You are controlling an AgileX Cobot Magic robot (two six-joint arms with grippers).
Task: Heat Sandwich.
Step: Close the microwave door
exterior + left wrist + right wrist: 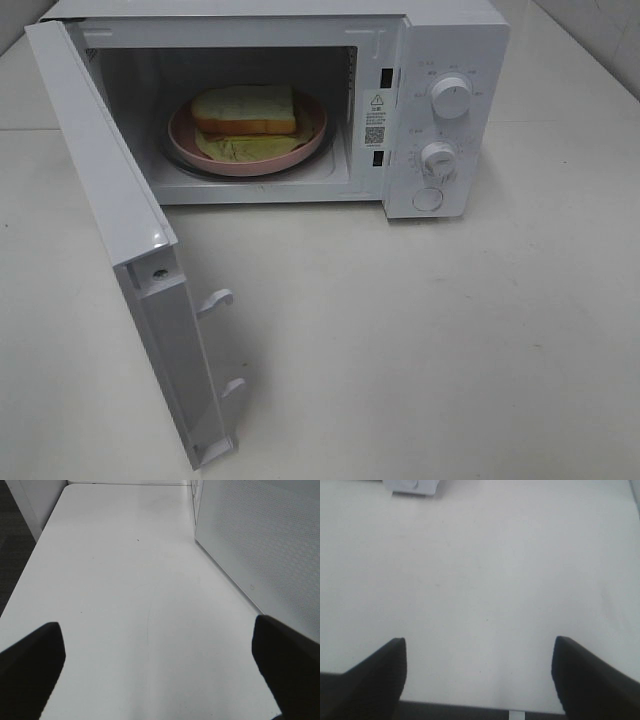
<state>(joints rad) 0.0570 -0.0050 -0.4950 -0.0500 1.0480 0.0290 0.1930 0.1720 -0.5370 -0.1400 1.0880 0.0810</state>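
Pink plate (pixel 255 168) inside the open white microwave (pixel 455 40) carries the sandwich (pixel 244 110) (yellow-green filling showing at its front). Left gripper (pixel 157 630) and right gripper (pixel 479 645) hover over the bench (pixel 450 350), jaws spread, holding nothing.

1. We read this as a lab mock-up of a kitchen: a white microwave (pixel 462 48) stands on a plain white table (pixel 420 340).
2. We see dark, carpet-like floor (pixel 12 545) beside that table.
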